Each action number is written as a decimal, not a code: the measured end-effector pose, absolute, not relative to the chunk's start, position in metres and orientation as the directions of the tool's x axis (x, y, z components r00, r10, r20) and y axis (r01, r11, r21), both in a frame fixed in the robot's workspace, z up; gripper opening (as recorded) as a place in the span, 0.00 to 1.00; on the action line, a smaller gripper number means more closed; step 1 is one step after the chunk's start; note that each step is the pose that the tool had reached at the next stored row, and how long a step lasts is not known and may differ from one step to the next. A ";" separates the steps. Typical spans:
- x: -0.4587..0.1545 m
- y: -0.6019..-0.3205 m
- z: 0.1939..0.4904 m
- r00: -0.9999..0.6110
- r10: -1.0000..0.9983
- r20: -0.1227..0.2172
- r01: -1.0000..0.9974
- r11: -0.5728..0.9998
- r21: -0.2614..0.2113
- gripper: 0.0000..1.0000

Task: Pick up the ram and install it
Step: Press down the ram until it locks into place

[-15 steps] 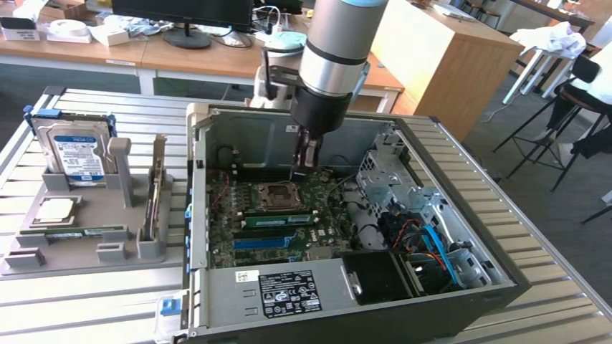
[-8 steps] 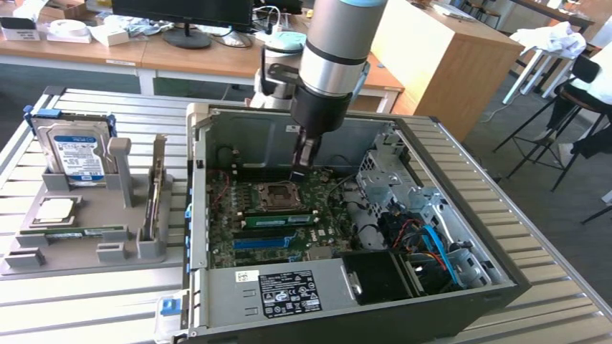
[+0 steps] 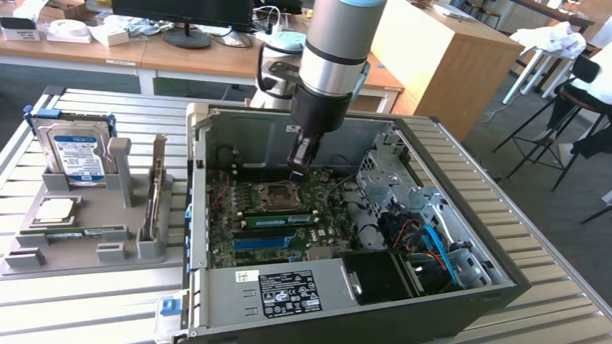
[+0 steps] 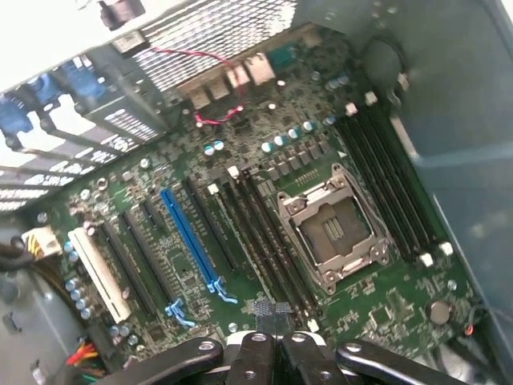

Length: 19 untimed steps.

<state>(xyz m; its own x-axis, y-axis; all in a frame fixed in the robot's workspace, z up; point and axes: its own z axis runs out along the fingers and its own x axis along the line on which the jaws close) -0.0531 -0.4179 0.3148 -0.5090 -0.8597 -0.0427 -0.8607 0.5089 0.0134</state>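
Observation:
My gripper hangs inside the open computer case, just above the back of the motherboard near the empty processor socket. Its fingers are shut together with nothing between them. One ram, a thin green stick, lies flat in the grey holder tray at the exterior view's left. Another thin stick stands on edge in that tray. A green strip lies along the slots beside the socket; I cannot tell if it is a seated stick. The wrist view looks down on the dark memory slots and the socket.
The tray also carries a hard drive and a silver processor chip. A blue slot and a white slot lie on the board. Drive cage and cables fill the case's right side. A person sits at the far right.

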 end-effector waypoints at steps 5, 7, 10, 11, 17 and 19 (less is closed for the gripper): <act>-0.053 -0.418 0.315 -0.585 -0.810 -0.043 -0.811 0.585 0.013 0.10; -0.053 -0.418 0.315 -0.614 -0.788 -0.042 -0.789 0.614 0.013 0.10; -0.053 -0.418 0.315 -0.656 -0.753 -0.043 -0.754 0.656 0.013 0.10; -0.053 -0.418 0.315 -0.669 -0.742 -0.043 -0.743 0.669 0.013 0.10; -0.053 -0.418 0.315 -0.744 -0.667 -0.043 -0.668 0.744 0.013 0.10; -0.053 -0.418 0.315 -0.767 -0.641 -0.043 -0.642 0.767 0.013 0.10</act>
<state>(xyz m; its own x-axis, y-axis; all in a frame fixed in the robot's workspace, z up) -0.0531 -0.4179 0.3146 -0.7667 -0.6406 -0.0427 -0.6415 0.7670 0.0134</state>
